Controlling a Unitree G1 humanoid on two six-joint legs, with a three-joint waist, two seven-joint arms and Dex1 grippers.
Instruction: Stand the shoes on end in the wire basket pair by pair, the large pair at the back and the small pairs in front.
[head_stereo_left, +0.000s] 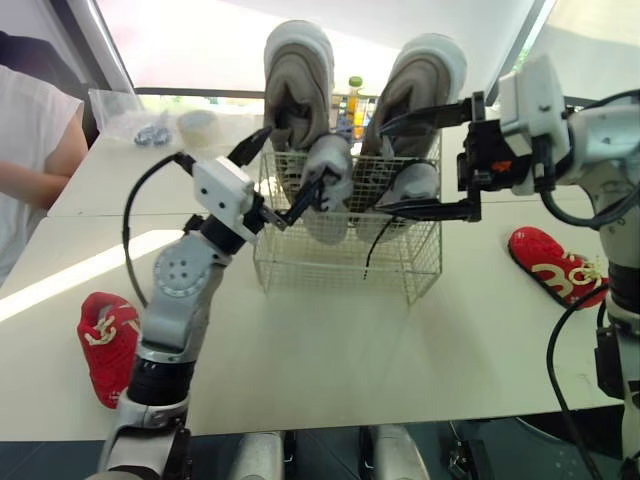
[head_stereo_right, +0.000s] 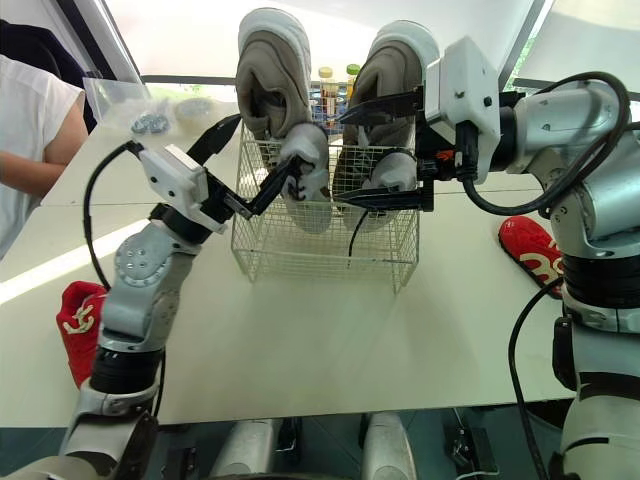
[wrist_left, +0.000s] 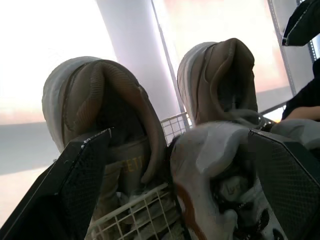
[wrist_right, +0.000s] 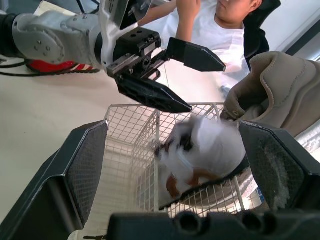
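Both claws hang released at the wire basket (head_stereo_left: 340, 265), fingers spread wide and gripping nothing. The left claw (head_stereo_left: 298, 155) reaches in over the basket's rim on its own side. A small white shoe (head_stereo_left: 338, 160) stands between its fingers, close against the lower one, though I cannot tell whether that finger actually touches it. Just beyond this claw, at the back of the basket, the large beige shoes (head_stereo_left: 298, 75) stand on end side by side, rising well above the wire.

The right claw (head_stereo_left: 382, 167) comes in from the opposite side. Its upper finger lies across the front of the nearer beige shoe and its lower finger sits low by the second white shoe (head_stereo_left: 415, 185), which stands between the two fingers.

On the worktop (head_stereo_left: 400, 350), a red shoe (head_stereo_left: 108, 340) lies well behind and outside the left claw, beside its arm. Another red shoe (head_stereo_left: 555, 262) lies below and outside the right claw, apart from the basket.
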